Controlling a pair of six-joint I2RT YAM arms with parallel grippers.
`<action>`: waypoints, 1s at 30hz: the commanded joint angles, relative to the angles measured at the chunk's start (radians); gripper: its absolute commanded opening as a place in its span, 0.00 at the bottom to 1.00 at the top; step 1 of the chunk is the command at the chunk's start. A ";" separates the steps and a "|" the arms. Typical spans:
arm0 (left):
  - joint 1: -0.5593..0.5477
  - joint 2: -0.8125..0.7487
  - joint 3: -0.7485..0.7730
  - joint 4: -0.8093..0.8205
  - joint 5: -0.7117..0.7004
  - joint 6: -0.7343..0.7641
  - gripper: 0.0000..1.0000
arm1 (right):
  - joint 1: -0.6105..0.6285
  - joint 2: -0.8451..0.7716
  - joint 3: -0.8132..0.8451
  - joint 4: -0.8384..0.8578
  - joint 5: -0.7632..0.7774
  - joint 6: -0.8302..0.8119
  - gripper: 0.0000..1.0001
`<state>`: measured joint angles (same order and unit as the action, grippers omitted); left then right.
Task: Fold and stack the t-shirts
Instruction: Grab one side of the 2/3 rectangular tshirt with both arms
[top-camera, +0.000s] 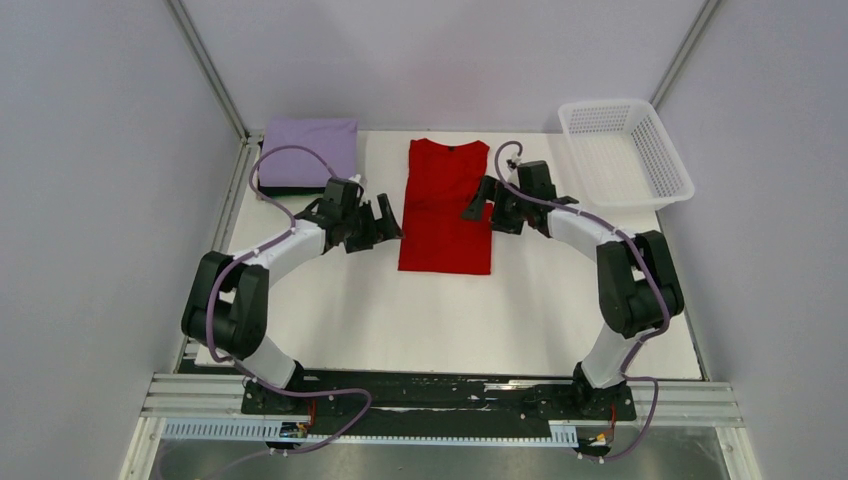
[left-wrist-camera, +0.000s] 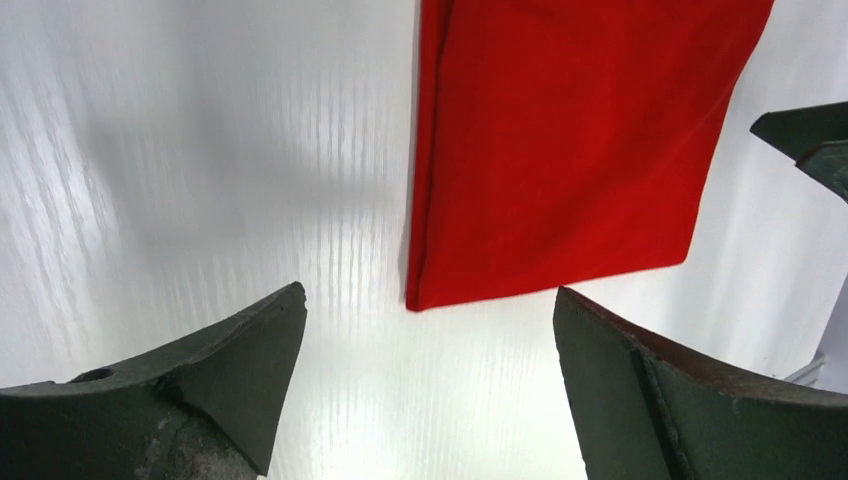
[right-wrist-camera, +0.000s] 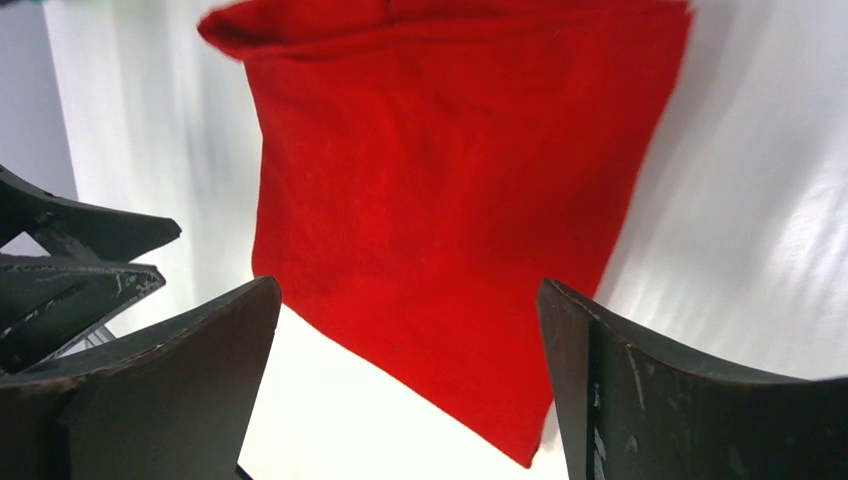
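The red t-shirt (top-camera: 445, 205) lies flat in the middle of the table, folded into a long narrow strip with its collar at the far end. My left gripper (top-camera: 385, 222) hovers open just off the strip's left edge. In the left wrist view its jaws (left-wrist-camera: 428, 300) stand wide over the shirt's (left-wrist-camera: 560, 150) near corner, holding nothing. On the strip's right side my right gripper (top-camera: 478, 200) is open too, and the right wrist view shows it (right-wrist-camera: 410, 283) spread empty above the red cloth (right-wrist-camera: 440, 190). A folded lavender t-shirt (top-camera: 308, 148) sits at the back left, with a dark cloth edge (top-camera: 288, 187) under it.
A white mesh basket (top-camera: 660, 160) stands at the back right corner. Grey walls and metal posts close in the white table (top-camera: 450, 320) on three sides. Each wrist view catches the other gripper's fingers (left-wrist-camera: 805, 140) (right-wrist-camera: 80, 260) at its edge.
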<state>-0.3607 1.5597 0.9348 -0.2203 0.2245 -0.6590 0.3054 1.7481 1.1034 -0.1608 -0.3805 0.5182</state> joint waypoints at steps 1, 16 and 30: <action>-0.040 -0.052 -0.054 0.061 0.007 -0.030 1.00 | 0.026 -0.077 -0.091 -0.023 0.083 0.036 1.00; -0.089 0.174 -0.020 0.096 0.033 -0.048 0.63 | 0.026 -0.209 -0.274 -0.075 0.160 0.081 0.91; -0.120 0.195 -0.012 -0.035 -0.058 -0.034 0.00 | 0.038 -0.166 -0.276 -0.048 0.121 0.107 0.79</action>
<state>-0.4709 1.7432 0.9234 -0.1333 0.2405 -0.7124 0.3336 1.5646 0.8299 -0.2417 -0.2455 0.6025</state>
